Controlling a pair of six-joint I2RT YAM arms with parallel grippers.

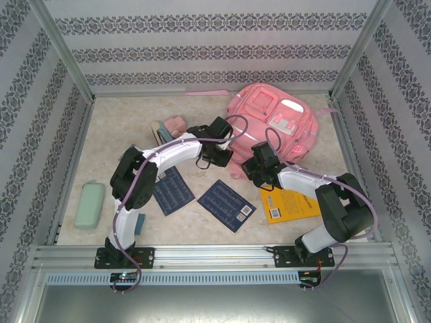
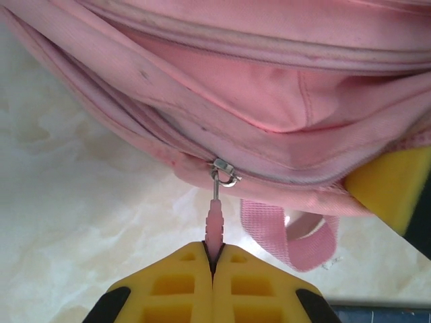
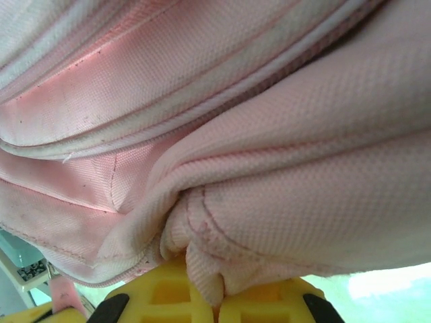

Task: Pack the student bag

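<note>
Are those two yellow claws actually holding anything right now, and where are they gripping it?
Both hold the pink backpack. The left gripper pinches its zipper pull; the right gripper pinches a bunched fold of its fabric.

What the arms and picture edges hide

From above, the near edge of the student bag (image 1: 276, 121) lies under the left arm (image 1: 182, 147) and the right arm (image 1: 303, 180). The right arm also covers part of the yellow book (image 1: 296, 208), and the book's print is too small to read. In the left wrist view, the zipper pull (image 2: 214, 225) ends out of sight between the closed fingers of the left pincer (image 2: 213, 259). In the right wrist view, the pinched fold's end is buried in the right pincer (image 3: 210, 296) — the bag cut off at the top, left and right.
</note>
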